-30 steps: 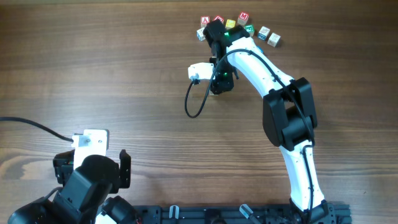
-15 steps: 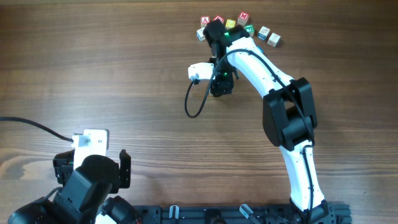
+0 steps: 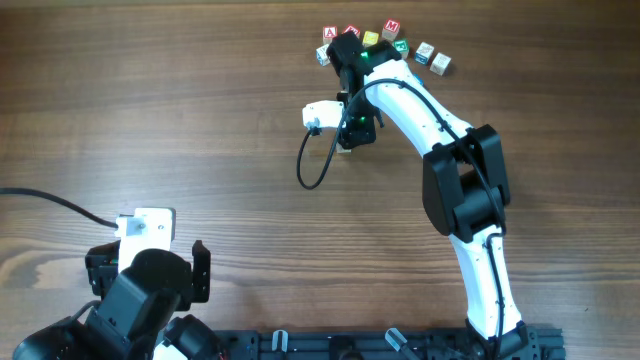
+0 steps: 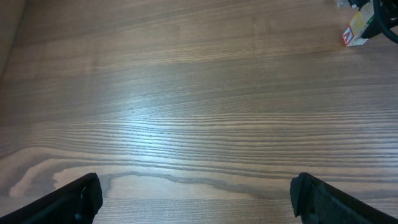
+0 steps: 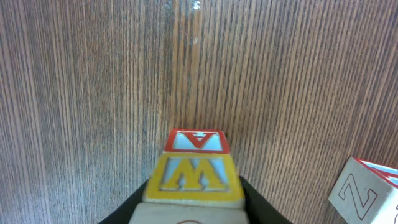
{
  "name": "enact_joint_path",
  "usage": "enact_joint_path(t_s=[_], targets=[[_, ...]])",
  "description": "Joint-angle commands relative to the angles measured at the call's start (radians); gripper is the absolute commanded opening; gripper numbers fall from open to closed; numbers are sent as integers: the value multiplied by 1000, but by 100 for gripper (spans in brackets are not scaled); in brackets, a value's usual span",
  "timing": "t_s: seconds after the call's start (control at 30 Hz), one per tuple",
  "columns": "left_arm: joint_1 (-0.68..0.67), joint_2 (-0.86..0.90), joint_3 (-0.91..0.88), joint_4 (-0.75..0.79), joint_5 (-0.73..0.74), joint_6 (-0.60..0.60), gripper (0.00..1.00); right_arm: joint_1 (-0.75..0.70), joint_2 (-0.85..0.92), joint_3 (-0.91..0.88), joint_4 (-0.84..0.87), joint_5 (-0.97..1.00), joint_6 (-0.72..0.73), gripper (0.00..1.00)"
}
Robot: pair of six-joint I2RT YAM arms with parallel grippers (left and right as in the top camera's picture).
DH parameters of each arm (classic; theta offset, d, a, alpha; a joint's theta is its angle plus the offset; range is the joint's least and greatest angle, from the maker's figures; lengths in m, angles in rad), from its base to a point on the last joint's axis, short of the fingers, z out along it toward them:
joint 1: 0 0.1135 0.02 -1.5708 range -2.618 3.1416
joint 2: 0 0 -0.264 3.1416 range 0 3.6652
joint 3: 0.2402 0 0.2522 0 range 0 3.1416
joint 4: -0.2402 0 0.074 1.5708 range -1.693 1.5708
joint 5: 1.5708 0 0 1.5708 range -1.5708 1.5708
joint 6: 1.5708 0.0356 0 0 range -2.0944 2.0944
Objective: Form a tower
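**Right gripper closed slightly at the tower**

Overhead: compared with a second ago, the gripper sits marginally more closed, exposing a pale cube edge beneath it. Loose cubes lie in a row beyond.

Left wrist: the left gripper stands spread wide above the wood.

Right wrist: both fingers lie against the tower's sides, clamping it. A Z cube stands near it.

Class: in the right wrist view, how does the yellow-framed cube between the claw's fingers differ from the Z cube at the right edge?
The yellow-framed cube has a yellow border; the Z cube has a red one. The yellow-framed cube faces the camera squarely, lined up in the tower between the fingers of the right claw; the Z cube sits alone, turned at an angle. Both are pale letter cubes.
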Motion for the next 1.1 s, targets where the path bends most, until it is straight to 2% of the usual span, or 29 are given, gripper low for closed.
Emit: enact_joint_path(t_s=[0.0, 0.17, 0.2, 0.27, 0.53, 0.67, 0.83, 0.9, 0.97, 1.07], targets=[[-1, -4, -3, 2, 1, -13, 100, 5, 11, 14, 1, -2, -3, 54], [-1, -4, -3, 2, 1, -13, 100, 5, 11, 14, 1, -2, -3, 67], [-1, -4, -3, 2, 1, -13, 100, 5, 11, 14, 2, -2, -3, 76], [-1, -4, -3, 2, 1, -13, 100, 5, -3, 14, 0, -24, 0, 100], [-1, -4, -3, 2, 1, -13, 100, 5, -185, 14, -25, -83, 51, 100], [-1, -4, -3, 2, 1, -13, 100, 5, -335, 14, -26, -226, 63, 100], [-1, -4, -2, 2, 1, -13, 100, 5, -442, 14, 29, -257, 184, 100], [-1, -4, -3, 2, 1, -13, 100, -5, -492, 14, 71, -257, 275, 100], [-1, -4, -3, 2, 1, -13, 100, -37, -563, 14, 161, -187, 489, 100], [-1, -4, -2, 2, 1, -13, 100, -122, -667, 14, 230, 46, 850, 100]])
